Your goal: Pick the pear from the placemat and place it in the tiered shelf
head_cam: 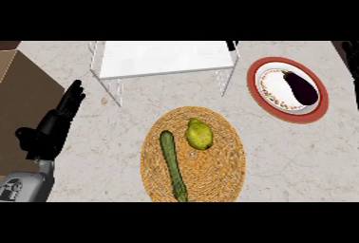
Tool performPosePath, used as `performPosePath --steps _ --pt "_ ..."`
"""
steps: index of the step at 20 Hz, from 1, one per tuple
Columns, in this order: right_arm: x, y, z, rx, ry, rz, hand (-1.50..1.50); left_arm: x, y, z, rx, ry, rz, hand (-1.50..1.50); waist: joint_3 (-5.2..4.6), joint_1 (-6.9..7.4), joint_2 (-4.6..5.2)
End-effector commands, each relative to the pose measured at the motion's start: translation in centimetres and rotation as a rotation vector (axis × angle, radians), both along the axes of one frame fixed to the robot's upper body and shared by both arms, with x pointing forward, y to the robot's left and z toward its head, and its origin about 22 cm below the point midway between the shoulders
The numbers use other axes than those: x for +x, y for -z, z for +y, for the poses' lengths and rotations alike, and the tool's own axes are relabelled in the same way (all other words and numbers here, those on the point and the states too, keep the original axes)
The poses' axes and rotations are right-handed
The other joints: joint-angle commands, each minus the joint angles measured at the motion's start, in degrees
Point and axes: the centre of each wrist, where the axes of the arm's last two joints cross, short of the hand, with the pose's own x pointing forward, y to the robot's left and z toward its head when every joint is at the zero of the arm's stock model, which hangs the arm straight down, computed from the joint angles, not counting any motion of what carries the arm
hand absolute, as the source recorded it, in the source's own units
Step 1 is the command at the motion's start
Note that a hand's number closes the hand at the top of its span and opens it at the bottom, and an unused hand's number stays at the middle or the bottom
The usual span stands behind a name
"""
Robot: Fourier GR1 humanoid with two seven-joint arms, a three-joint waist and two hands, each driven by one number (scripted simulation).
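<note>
A yellow-green pear lies on a round woven placemat in the middle of the counter. Beside it on the mat lies a long green cucumber. The white tiered shelf with thin wire legs stands at the back, above the mat. My left hand rests at the left edge, fingers straight and pointing up, open and holding nothing, well apart from the pear. My right hand is out of sight.
A red-rimmed plate at the back right carries a dark purple eggplant. A brown surface borders the counter at the left. Bare marble counter lies between the mat and the plate.
</note>
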Motion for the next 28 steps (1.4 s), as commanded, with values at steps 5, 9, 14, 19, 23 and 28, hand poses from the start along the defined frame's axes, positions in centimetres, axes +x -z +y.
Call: performPosePath --steps 5,9,14,19,23,28 --pt "1.5 5.6 9.9 0.606 -0.52 0.182 1.5 1.0 -1.9 -1.7 -0.085 -0.058 -0.087 0.0 1.36 7.06 1.26" --pt "1.5 12.1 12.6 0.972 -0.476 0.48 -1.5 1.3 -2.2 -2.4 -0.143 -0.088 -0.054 0.0 1.23 6.49 1.77" --pt "4.1 12.4 8.7 1.115 -0.726 0.298 -1.5 0.0 -1.5 -2.3 -0.143 -0.136 -0.029 0.0 0.82 4.31 0.61" --pt "5.7 11.7 3.8 0.776 -0.989 0.328 -1.5 -0.2 -2.1 -2.8 -0.15 -0.151 -0.051 0.0 0.72 4.27 0.55" --pt "7.2 6.9 1.7 0.472 -1.144 0.36 -1.5 -0.5 -1.7 -3.4 -0.149 -0.174 -0.014 0.0 0.58 2.89 0.04" --pt "8.9 1.2 1.5 0.07 -1.107 0.354 -1.5 -0.4 -2.4 -2.9 -0.153 -0.173 -0.02 0.0 0.51 3.33 0.24"
